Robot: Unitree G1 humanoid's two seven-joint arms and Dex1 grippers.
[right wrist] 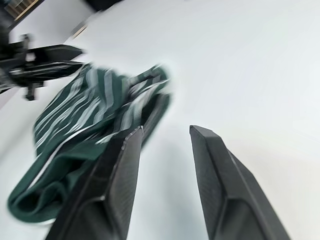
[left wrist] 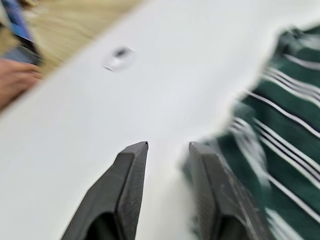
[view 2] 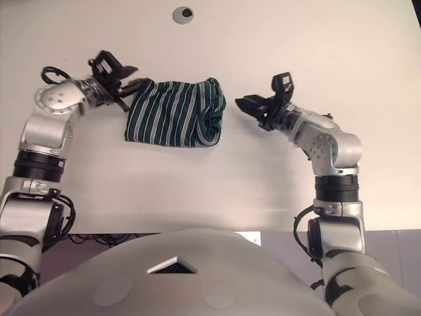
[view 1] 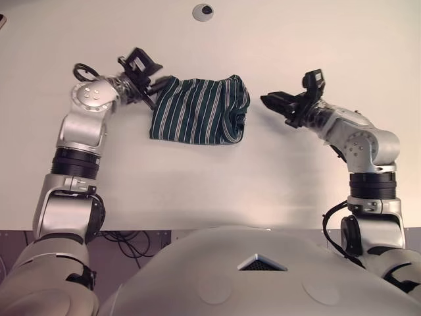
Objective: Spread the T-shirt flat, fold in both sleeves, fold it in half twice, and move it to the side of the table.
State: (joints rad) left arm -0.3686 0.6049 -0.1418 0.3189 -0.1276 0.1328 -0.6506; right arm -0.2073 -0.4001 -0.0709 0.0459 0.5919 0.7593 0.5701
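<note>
The folded shirt [view 1: 199, 110] lies on the table [view 1: 296, 39] between the left pincer [view 1: 162, 83] at its edge and the right pincer [view 1: 266, 100] just beside it, both parted and empty; moving it aside, seemingly the remaining step, needs a grip.

The T-shirt [view 1: 200, 110], dark green with thin white stripes, lies folded in a rumpled rectangle mid-table.

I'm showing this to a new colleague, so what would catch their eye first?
A green striped T-shirt lies in a folded bundle in the middle of the white table. The left gripper is open at its left edge; the right gripper is open just off its right side, not touching it.
</note>
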